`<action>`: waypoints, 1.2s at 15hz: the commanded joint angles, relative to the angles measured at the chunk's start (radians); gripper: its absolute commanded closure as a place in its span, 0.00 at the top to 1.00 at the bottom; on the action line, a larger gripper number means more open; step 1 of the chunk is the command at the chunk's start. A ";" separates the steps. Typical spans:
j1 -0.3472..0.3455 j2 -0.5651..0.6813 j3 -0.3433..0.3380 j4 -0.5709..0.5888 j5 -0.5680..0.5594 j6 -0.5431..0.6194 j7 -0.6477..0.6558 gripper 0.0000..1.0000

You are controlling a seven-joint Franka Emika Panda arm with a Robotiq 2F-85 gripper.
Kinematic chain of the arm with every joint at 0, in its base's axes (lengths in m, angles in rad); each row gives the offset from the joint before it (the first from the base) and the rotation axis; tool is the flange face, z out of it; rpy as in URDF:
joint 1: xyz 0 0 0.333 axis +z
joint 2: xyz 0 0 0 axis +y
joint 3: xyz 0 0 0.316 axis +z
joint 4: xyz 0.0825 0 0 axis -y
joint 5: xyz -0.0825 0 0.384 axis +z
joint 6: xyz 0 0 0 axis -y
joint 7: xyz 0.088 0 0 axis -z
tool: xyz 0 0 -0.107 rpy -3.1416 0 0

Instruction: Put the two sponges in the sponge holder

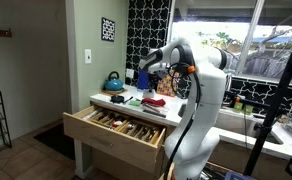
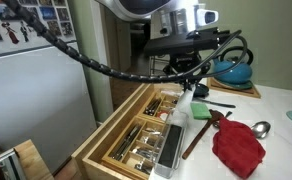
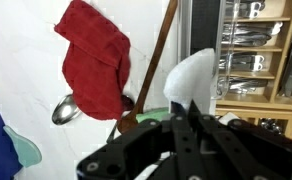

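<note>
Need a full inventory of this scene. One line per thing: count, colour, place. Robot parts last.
cloth: 1, red, on counter
wooden spoon: 1, brown, counter, beside cloth
metal spoon: 1, silver, counter, behind cloth
kettle: 1, blue, back of counter
sponge: 1, white, at end effector tips
drawer: 1, wooden, open, holds utensils
counter: 1, white
end effector: 1, black, shut; grip on sponge unclear

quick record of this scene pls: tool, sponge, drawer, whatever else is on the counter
tool: shut, over the counter's edge by the drawer
white sponge: at the tool's tips; whether it is pinched is unclear
drawer: open, holding utensils
red cloth: crumpled on the white counter
wooden spoon: beside the cloth
metal spoon: by the cloth
blue kettle: behind
</note>
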 commanded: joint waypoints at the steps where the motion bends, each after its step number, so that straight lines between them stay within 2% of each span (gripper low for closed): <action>1: 0.020 -0.074 -0.039 -0.133 -0.018 0.094 -0.012 0.02; 6: 0.021 -0.091 -0.066 -0.218 -0.016 0.203 -0.017 0.02; 18: 0.020 -0.065 -0.086 -0.275 -0.015 0.288 -0.045 0.02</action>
